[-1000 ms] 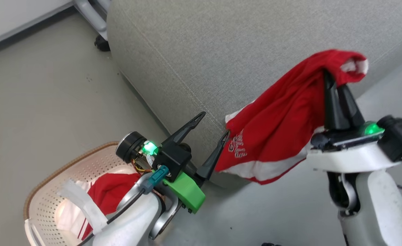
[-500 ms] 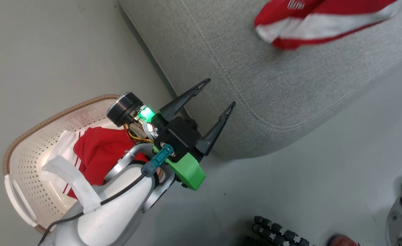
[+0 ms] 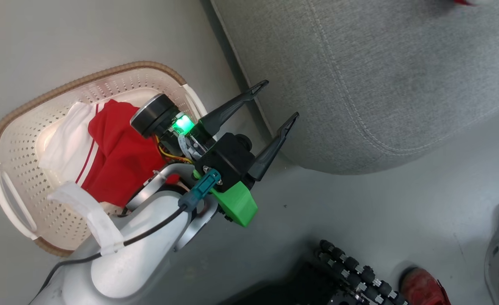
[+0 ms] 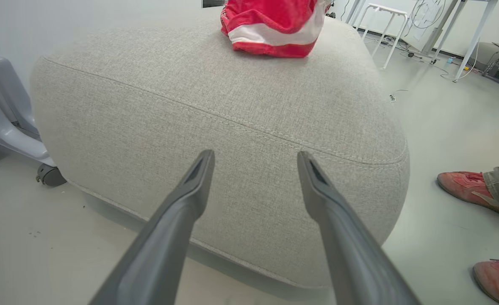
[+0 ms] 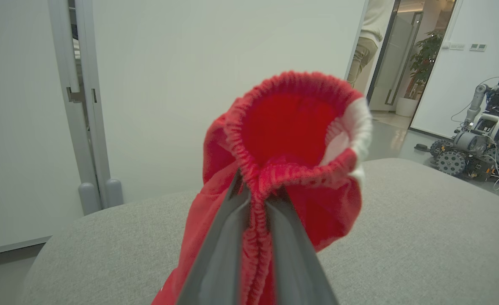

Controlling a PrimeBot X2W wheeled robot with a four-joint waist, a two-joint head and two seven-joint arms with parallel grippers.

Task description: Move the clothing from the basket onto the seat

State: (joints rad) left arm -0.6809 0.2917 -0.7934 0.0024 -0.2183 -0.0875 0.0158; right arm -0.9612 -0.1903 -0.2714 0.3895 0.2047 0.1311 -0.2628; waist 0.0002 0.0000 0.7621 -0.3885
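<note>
The seat (image 3: 359, 84) is a broad grey cushion, far roomier than the basket (image 3: 20, 123), which stands on the floor just beside its corner. In the basket lies a crumpled red-and-white garment (image 3: 114, 156), partly hidden behind the left arm. A second piece, red shorts (image 5: 292, 140), hangs over the seat from the right gripper (image 5: 256, 188), whose fingers are clenched on the gathered elastic waistband. In the left wrist view the shorts' lower hem appears to rest on the seat's top. The left gripper (image 3: 281, 98) hovers empty between basket and seat, fingers spread wide and aimed at the seat's side.

Both pieces look light, thin and limp, so weight should not matter, but drape will. Such cloth will likely sag, trail and snag on the basket's rim if lifted low. A pinch on a thick fold or on the elastic band should hold best, since a single smooth layer may slip. For the garment in the basket, the raised red bunch near its middle looks the surest place to grip.
</note>
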